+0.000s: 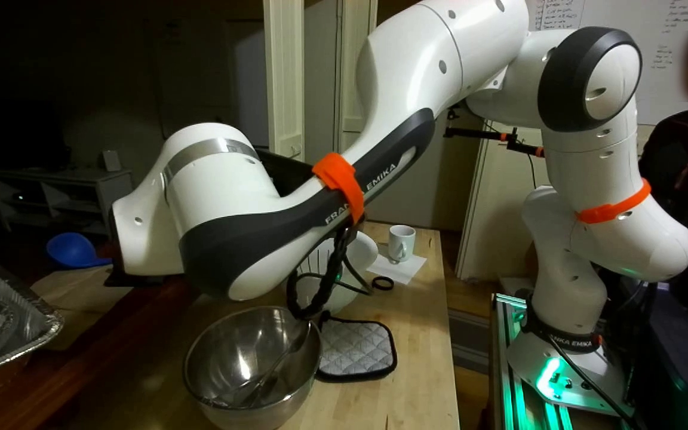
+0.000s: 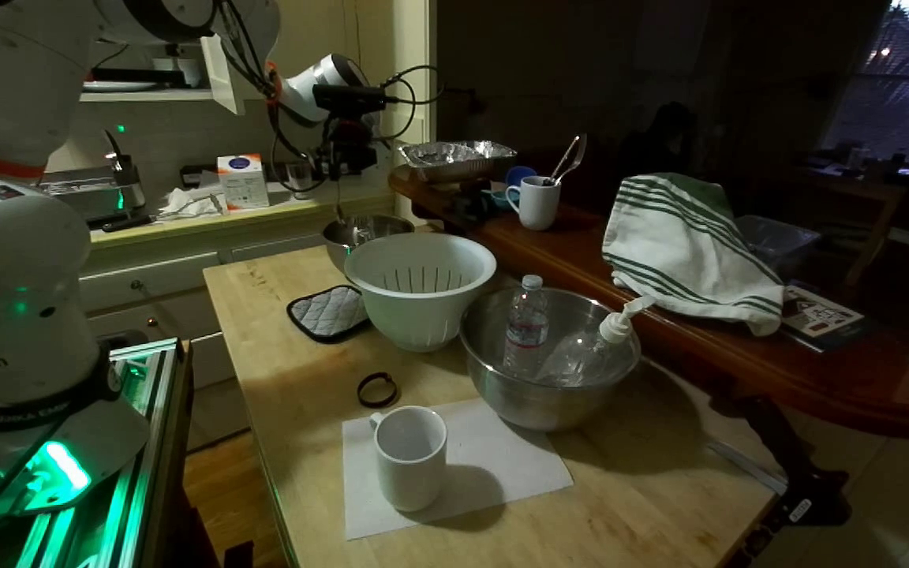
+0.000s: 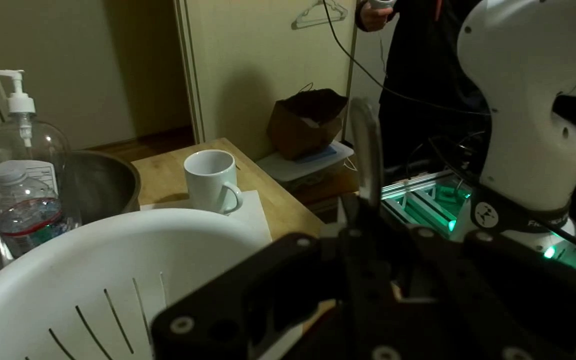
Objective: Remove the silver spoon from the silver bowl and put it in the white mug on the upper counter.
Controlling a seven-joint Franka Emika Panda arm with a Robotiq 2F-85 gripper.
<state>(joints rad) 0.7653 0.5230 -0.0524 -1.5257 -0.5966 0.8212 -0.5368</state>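
Note:
My gripper (image 3: pixel 365 210) is shut on the silver spoon (image 3: pixel 366 145), a slim shiny metal piece whose rounded end sticks out past the fingertips in the wrist view. In an exterior view my gripper (image 2: pixel 338 172) is over the silver bowl (image 2: pixel 336 243), with a thin metal length hanging toward its opening. The bowl (image 1: pixel 272 412) also shows below the arm in an exterior view, with a thin rod-like shape inside that could be a utensil or a reflection; there the arm hides the gripper. The white mug (image 2: pixel 535 205) on the upper counter holds some upright metal utensils.
A white colander (image 2: pixel 411 312) stands beside the bowl. A second steel bowl (image 2: pixel 537 406) holds bottles. Another white mug (image 2: pixel 411 465) stands on paper on the lower table. A foil tray (image 2: pixel 458 166) and a striped towel (image 2: pixel 683 252) lie on the upper counter (image 2: pixel 809 386).

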